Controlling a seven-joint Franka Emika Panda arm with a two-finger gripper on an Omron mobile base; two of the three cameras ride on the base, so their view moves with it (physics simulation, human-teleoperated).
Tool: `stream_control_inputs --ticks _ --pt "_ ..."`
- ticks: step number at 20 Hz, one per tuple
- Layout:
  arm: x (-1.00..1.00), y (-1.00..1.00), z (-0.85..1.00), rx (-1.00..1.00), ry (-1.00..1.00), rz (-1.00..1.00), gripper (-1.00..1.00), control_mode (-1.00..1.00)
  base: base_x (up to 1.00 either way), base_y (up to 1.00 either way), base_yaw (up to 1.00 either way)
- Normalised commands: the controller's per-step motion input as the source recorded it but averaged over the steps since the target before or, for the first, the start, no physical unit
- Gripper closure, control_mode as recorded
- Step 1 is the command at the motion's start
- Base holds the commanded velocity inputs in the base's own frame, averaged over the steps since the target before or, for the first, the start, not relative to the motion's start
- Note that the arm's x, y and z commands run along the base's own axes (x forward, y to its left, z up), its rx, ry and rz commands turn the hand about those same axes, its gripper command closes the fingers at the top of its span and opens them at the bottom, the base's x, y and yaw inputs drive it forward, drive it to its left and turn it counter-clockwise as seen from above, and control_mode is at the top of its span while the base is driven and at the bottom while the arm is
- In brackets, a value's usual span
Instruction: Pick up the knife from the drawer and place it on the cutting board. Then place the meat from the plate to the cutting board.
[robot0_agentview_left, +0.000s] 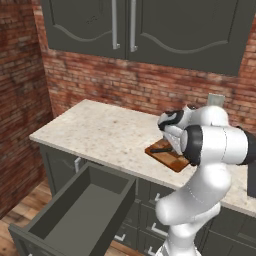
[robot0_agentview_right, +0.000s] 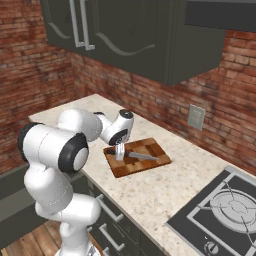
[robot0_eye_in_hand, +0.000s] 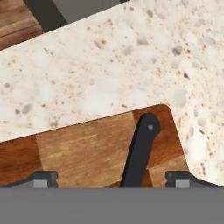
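Observation:
The knife (robot0_eye_in_hand: 140, 151) lies flat on the checkered wooden cutting board (robot0_eye_in_hand: 83, 146), its black handle pointing to the board's corner. In the right base view its silver blade (robot0_agentview_right: 144, 156) runs across the cutting board (robot0_agentview_right: 150, 147). My gripper (robot0_eye_in_hand: 111, 178) hovers just over the handle, open, with one fingertip (robot0_eye_in_hand: 43, 177) well off to each side and the handle between them. From the left the gripper (robot0_agentview_left: 172, 146) hangs above the cutting board (robot0_agentview_left: 172, 161). The drawer (robot0_agentview_left: 82, 212) stands pulled out below the counter, and its visible inside is bare. The plate and the meat are out of view.
The speckled counter (robot0_agentview_left: 100, 132) stretches left of the board to a brick side wall. A cooktop (robot0_agentview_right: 220, 210) sits to the board's right. Dark wall cabinets (robot0_agentview_left: 150, 25) hang overhead. A dark appliance (robot0_agentview_left: 252, 175) stands at the right edge.

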Motion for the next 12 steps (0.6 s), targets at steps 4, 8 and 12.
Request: stream_control_inputs --ticks 4,8,12 --pt "-0.54 -0.04 0.79 0.0 0.09 -0.06 -1.0 -1.0 0.0 0.0 0.0" --pt "-0.65 -0.01 0.41 0.0 0.01 -0.55 -1.0 -1.0 0.0 0.0 0.0" --pt "-0.52 0.0 0.2 0.08 0.03 -0.81 -1.0 -1.0 0.0 0.0 0.0"
